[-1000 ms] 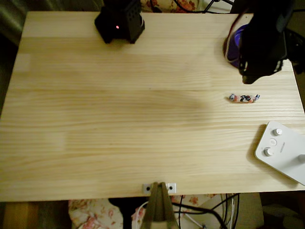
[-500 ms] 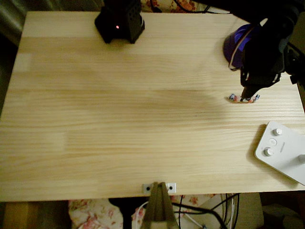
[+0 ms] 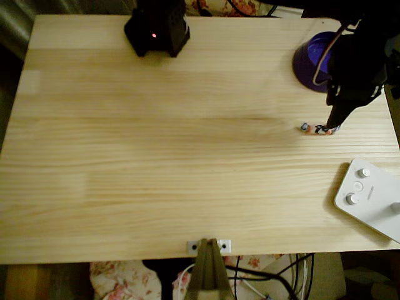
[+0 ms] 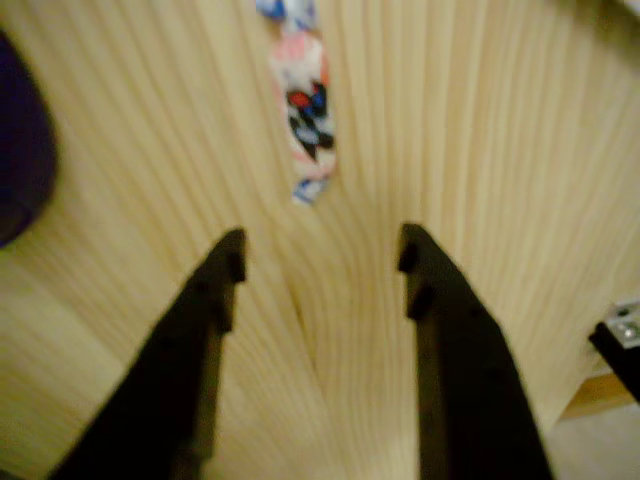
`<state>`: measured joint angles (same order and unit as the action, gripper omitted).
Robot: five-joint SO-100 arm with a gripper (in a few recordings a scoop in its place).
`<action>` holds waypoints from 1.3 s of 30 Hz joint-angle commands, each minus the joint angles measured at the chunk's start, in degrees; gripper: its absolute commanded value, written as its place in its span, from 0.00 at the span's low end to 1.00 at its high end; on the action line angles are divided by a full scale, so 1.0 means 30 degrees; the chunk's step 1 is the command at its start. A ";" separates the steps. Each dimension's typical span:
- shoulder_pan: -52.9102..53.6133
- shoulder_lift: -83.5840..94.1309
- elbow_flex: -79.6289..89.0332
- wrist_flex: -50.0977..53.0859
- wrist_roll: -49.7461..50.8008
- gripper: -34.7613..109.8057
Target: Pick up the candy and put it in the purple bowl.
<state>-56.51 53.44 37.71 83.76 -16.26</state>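
One candy (image 3: 319,129) strip, pinkish-orange with black, white and blue bits, lying flat on bare wood at right of centre in the overhead view; seen again at upper centre of the wrist view (image 4: 305,110), running lengthwise away from the camera. Gripper (image 4: 318,262) directly at the candy's right end in the overhead view (image 3: 333,125); jaws spread wide in the wrist view, both dark fingers (image 4: 215,290) clear of the strip, bare wood grain between them. Candy apart from both fingertips, just beyond the gap. Purple bowl (image 3: 312,57) at upper right of the overhead view, near the candy, partly covered by the black arm (image 3: 359,59). White device with knobs (image 3: 369,197) at lower right, on the wooden table (image 3: 162,162). Black box with red light (image 3: 156,28) at the upper edge.
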 commanded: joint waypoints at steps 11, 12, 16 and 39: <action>0.0059 -0.1348 -0.2959 0.0234 0.0439 0.39; 0.0117 -0.1465 -0.3018 0.0264 0.0439 0.39; 0.0322 -0.2109 -0.3486 0.0264 0.0586 0.39; 0.0674 -0.4600 -0.5508 0.0410 0.0908 0.37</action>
<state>-54.58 37.27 26.02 84.11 -13.36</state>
